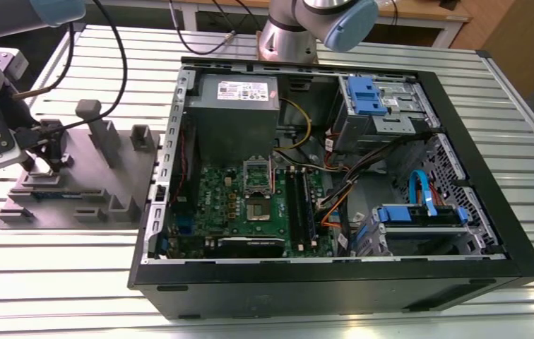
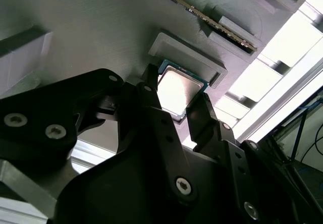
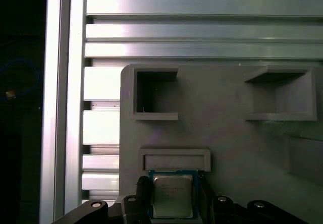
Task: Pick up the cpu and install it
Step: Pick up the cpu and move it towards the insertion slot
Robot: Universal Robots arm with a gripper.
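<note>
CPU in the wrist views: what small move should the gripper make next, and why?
Probably, once gripped, a short straight lift: the gripper straddles the cpu, which lies in its seat on the grey fixture; pulling sideways might snag the raised rim.

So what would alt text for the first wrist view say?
A small silver cpu lies on a grey holder plate, with the dark gripper straddling it. The plate rests on a slatted metal table.
</note>
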